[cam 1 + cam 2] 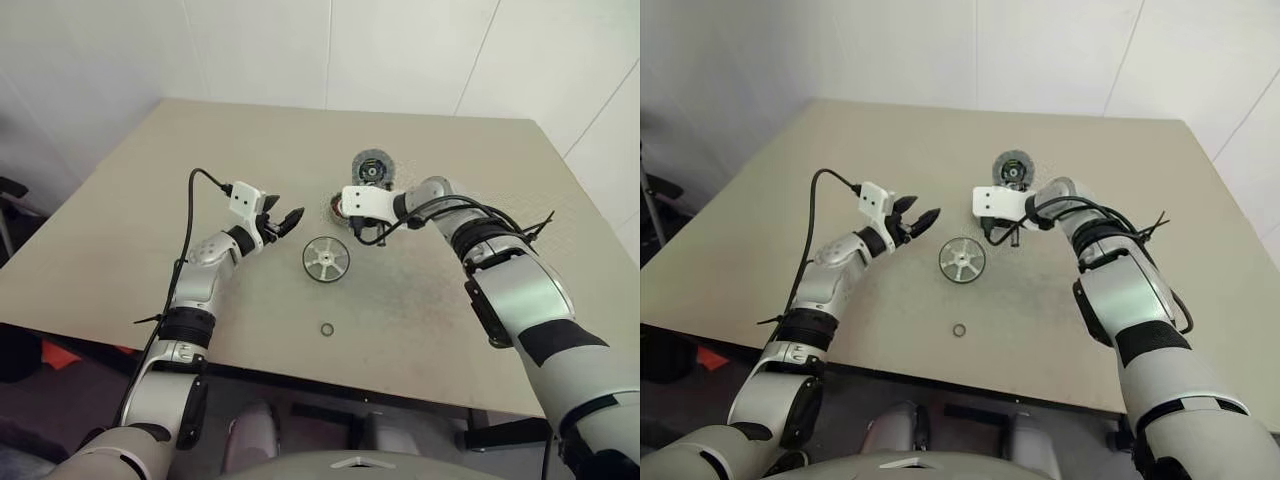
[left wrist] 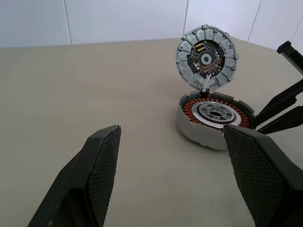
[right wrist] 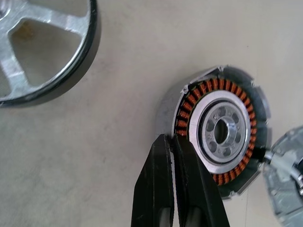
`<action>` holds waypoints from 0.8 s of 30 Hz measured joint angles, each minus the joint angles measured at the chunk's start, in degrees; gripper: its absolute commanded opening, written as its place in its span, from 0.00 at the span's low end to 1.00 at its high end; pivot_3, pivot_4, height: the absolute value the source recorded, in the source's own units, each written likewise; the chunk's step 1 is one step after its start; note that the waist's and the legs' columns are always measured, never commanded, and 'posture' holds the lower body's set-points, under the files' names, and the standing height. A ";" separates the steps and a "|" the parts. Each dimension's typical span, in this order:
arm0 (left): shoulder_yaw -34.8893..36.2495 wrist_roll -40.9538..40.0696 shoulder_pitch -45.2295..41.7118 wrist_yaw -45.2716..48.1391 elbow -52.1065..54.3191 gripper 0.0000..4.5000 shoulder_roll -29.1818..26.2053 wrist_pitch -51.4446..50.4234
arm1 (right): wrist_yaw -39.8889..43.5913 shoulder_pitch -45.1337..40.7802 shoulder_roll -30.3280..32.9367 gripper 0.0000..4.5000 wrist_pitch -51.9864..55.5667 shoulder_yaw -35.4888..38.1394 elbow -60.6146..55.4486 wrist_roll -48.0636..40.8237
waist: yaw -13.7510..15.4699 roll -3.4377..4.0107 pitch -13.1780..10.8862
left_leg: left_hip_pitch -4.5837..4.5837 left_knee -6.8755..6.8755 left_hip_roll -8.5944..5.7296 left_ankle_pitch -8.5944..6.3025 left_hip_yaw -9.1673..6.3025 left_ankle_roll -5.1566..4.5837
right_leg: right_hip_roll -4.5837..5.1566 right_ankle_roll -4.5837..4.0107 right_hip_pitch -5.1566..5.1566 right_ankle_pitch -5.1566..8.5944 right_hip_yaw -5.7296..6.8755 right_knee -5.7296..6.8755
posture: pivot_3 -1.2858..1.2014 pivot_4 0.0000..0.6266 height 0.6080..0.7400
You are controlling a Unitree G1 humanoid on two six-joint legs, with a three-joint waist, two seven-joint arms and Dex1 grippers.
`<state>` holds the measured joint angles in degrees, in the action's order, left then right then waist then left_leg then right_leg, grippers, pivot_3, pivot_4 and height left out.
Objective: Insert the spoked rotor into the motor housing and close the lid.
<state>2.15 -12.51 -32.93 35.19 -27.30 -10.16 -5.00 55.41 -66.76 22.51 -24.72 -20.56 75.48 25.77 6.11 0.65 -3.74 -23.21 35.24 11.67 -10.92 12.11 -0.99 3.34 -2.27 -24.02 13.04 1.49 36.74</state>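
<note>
The silver spoked rotor (image 1: pixel 326 259) lies flat on the table, between my two arms. Just beyond it stands the motor housing (image 2: pixel 213 116), with its ring of copper windings showing. Its round lid (image 2: pixel 207 57) is hinged up behind it, upright. My right gripper (image 3: pixel 170 141) is shut, and its tips pinch the housing's rim (image 3: pixel 177 113) on the side toward the rotor. My left gripper (image 1: pixel 288 221) hovers open and empty to the left of the housing, pointing toward it.
A small dark ring (image 1: pixel 327 329) lies on the beige table (image 1: pixel 150 200) near the front edge. The table ends at white walls behind and to the right. A black cable loops over my left wrist (image 1: pixel 200 178).
</note>
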 measured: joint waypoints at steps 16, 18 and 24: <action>-0.39 0.09 -0.17 -0.11 -1.46 0.82 0.72 0.15 | 5.57 5.12 8.78 0.03 -2.18 1.36 -3.56 -3.01 | 0.84 -0.03 -0.01 | 0.02 0.11 0.01 0.04 -0.09 -0.04 | -0.02 0.00 0.07 0.00 0.04 0.03 | 0.52 0.00 1.00; -0.45 0.11 -0.34 0.24 -1.54 0.82 0.82 0.21 | 5.51 5.16 8.77 0.03 -2.11 1.37 -3.57 -3.14 | 0.79 -0.03 -0.02 | 0.02 0.11 0.01 0.03 -0.09 -0.05 | -0.02 0.00 0.06 0.00 0.04 0.03 | 0.52 0.00 1.00; -0.45 0.13 -0.49 0.29 -1.58 0.82 0.82 0.28 | 5.39 5.25 7.88 0.03 -2.02 1.49 -4.31 -3.43 | 0.79 -0.03 -0.02 | 0.01 0.11 0.01 0.04 -0.09 -0.05 | -0.02 0.00 0.04 0.00 0.04 0.03 | 0.52 0.00 1.00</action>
<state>1.71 -12.38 -33.42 35.48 -28.88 -9.34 -4.72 60.80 -61.51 30.40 -26.74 -19.07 71.16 22.34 6.90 0.62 -3.76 -23.20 35.34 11.68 -10.89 12.03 -1.03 3.31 -2.26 -23.98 13.04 1.53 36.77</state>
